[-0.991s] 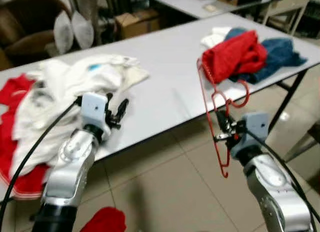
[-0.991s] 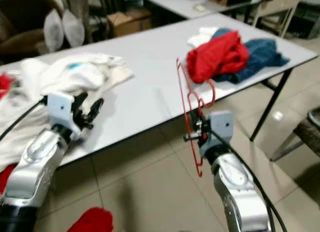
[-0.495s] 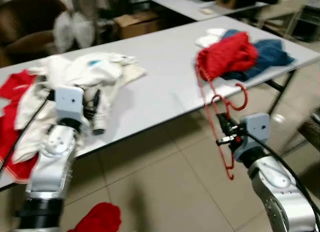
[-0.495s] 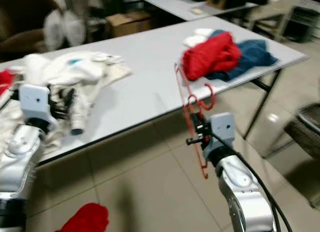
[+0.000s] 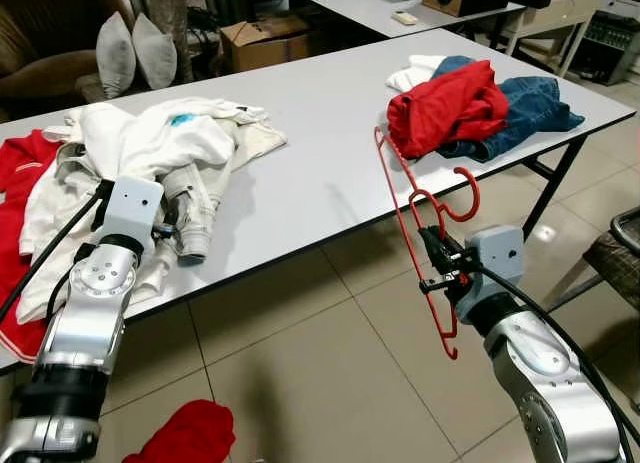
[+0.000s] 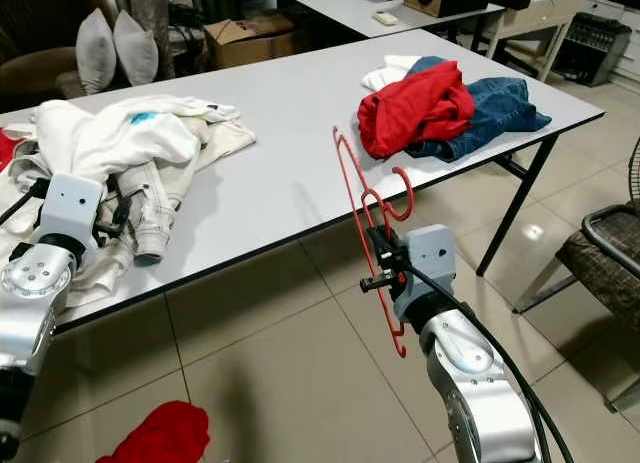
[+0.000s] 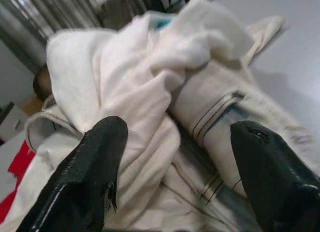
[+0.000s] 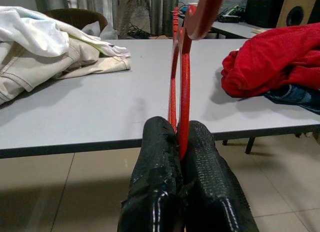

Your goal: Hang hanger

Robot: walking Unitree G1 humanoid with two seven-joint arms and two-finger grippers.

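hanger (image 5: 415, 218) red | surface (image 5: 320, 153) pale grey | clothes pile (image 5: 160, 148) white/cream | top (image 5: 445, 108) red | jeans (image 5: 530, 98) blue | floor cloth (image 5: 190, 433) red

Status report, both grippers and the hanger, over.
Right gripper shut on red hanger, held off the table's front edge. Left gripper open over white clothes pile. No rail in sight.

A long white table (image 5: 330, 173) stands on a beige tiled floor (image 5: 300, 373). Behind it sit a brown armchair (image 5: 45, 28) with grey cushions (image 5: 135, 48) and a cardboard box (image 5: 262, 40).
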